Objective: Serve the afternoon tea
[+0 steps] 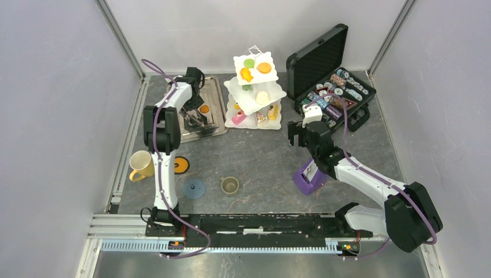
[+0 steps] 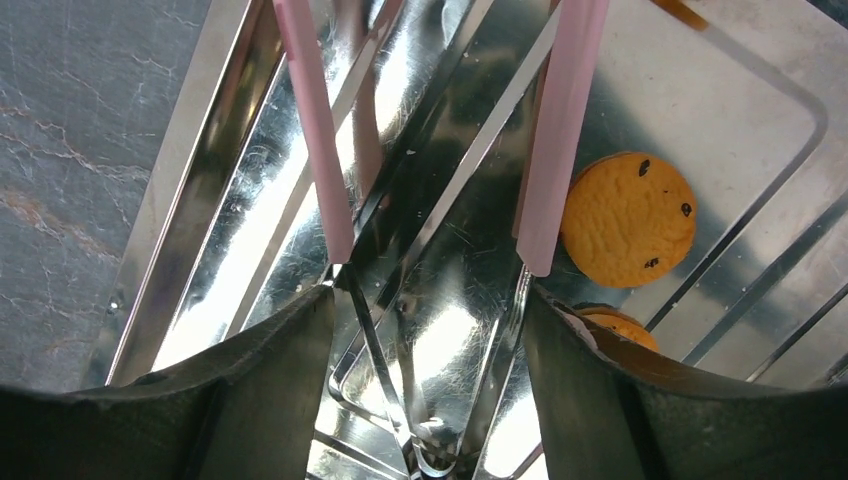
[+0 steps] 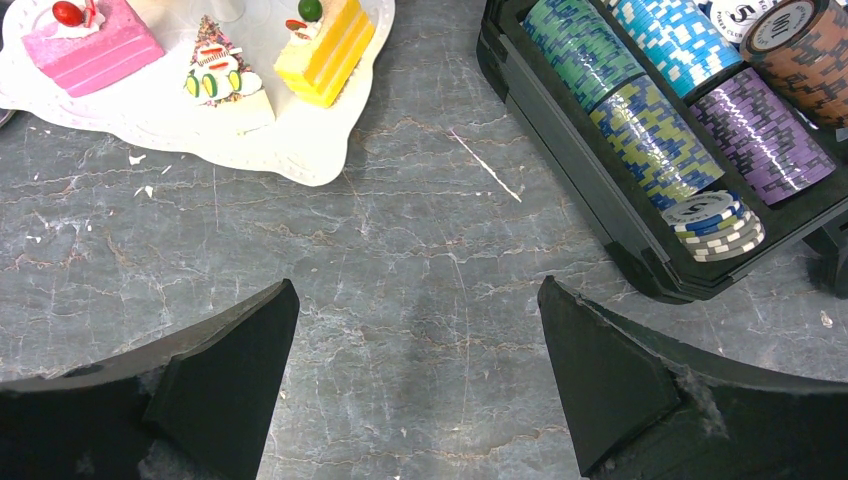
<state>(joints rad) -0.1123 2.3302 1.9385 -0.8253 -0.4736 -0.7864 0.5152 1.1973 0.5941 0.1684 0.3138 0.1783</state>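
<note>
The grey table (image 1: pixel 260 156) has veins like stone. At the back right a black case (image 1: pixel 324 58) lies open, full of stripy round chips (image 3: pixel 650 130). Beside it, in the middle, is the white stand (image 1: pixel 243 98) with three wavy-edged levels and little cakes on them. To its left lies a shiny metal tray (image 1: pixel 215 110). The left gripper (image 2: pixel 428 298) hangs over the tray, holding metal tongs (image 2: pixel 555 130) with pink arms. One arm hides the edge of a round orange cookie (image 2: pixel 628 218). The right gripper (image 3: pixel 415 300) is spread wide over bare table between stand and case. Nearer the front sit a yellow mug (image 1: pixel 142 165), a purple card holder (image 1: pixel 308 179), an olive cup (image 1: pixel 230 185) and two flat round coasters (image 1: pixel 194 188)
</note>
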